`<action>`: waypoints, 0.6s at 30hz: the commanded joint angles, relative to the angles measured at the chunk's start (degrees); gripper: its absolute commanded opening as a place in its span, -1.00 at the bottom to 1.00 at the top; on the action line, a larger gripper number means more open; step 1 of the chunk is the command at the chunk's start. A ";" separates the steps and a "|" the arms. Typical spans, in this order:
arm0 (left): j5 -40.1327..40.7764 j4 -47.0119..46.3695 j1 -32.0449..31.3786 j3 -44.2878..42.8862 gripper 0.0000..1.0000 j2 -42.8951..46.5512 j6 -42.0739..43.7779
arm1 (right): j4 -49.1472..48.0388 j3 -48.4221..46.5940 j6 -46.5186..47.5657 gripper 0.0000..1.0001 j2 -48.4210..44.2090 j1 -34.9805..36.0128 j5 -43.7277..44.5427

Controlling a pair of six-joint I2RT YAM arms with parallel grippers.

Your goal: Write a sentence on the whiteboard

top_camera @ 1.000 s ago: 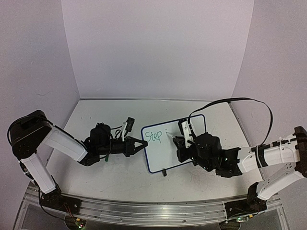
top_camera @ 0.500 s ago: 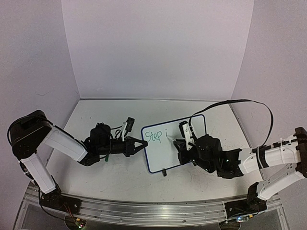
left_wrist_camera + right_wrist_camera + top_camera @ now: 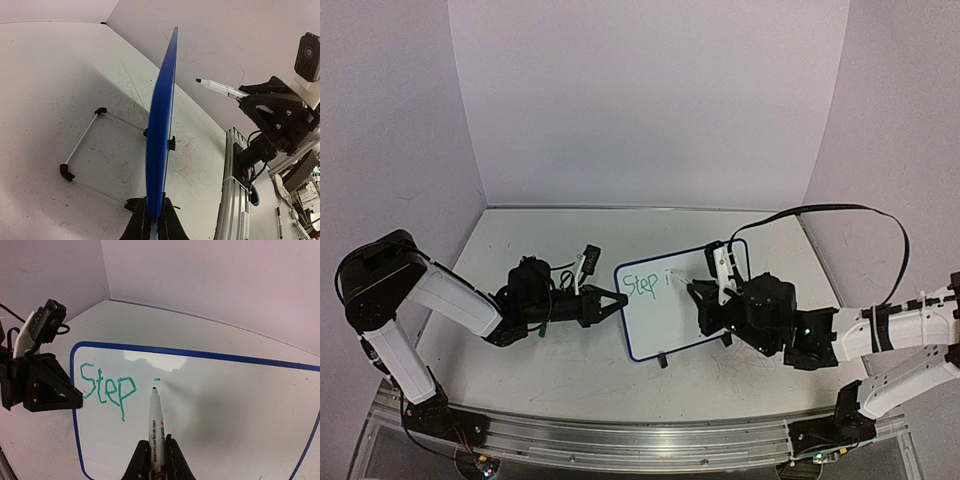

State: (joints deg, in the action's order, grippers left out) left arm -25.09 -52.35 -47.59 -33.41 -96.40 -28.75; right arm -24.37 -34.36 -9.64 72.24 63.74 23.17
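Even bright light; glare patch on whiteboard (image 3: 210, 410)

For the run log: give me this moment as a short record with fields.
board: whiteboard, left edge clamped in left pincer
written: sentence reads "Step i", green
tool: marker, gripped by right pincer
tip: just off the board face, right of "Step"

Plain pale lilac walls (image 3: 650, 100) box in three sides of a white desk (image 3: 560, 360), faintly scuffed with grey scribbles. A metal rail (image 3: 640, 435) runs along its near edge.
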 commanded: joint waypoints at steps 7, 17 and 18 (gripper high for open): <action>-0.06 3.10 -0.21 -1.18 -1.00 0.87 0.63 | -2.05 -3.00 1.54 -1.00 2.69 -0.20 2.68; -0.37 3.08 -0.23 -1.62 -1.00 0.42 0.74 | -3.00 -3.61 1.73 -1.00 4.14 -0.63 2.84; -0.45 3.11 -0.22 -1.65 -1.00 0.37 0.72 | -3.02 -3.67 1.78 -1.00 4.29 -0.68 2.90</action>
State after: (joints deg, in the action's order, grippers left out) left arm -25.34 -52.34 -47.59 -33.41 -96.40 -28.73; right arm -25.07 -35.19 -8.61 75.56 63.44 24.66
